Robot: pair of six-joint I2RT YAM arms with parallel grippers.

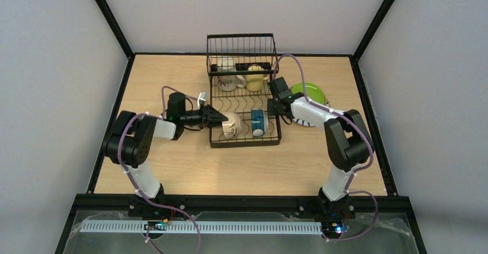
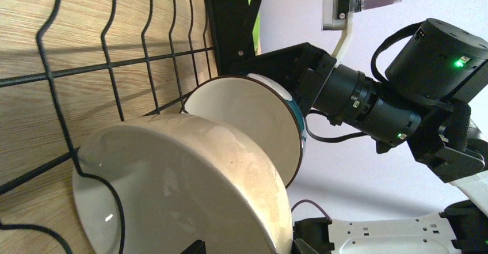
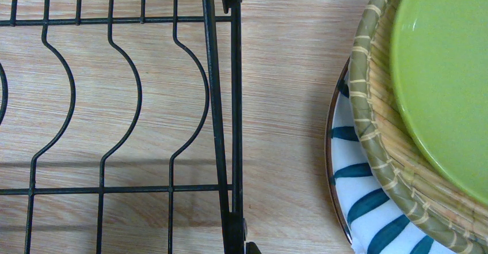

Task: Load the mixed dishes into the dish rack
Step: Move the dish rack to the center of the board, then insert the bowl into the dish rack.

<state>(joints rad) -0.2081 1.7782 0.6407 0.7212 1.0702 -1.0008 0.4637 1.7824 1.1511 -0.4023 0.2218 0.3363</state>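
So the left arm (image 1: pixel 141 150) is rising off its base, bending hard at the elbow and stretching out to the right, with the wrist lying roughly level. The left gripper (image 1: pixel 222 118) is pointing sideways toward the middle. In its own wrist view the fingertips (image 2: pixel 195 247) are only just peeking in at the bottom edge, and they're sitting well apart, so it's gaping. The right arm (image 1: pixel 339 144) is folding the opposite way, forearm reaching up and left. The right gripper (image 1: pixel 275 109) is aiming downward with its jaws pressed together.
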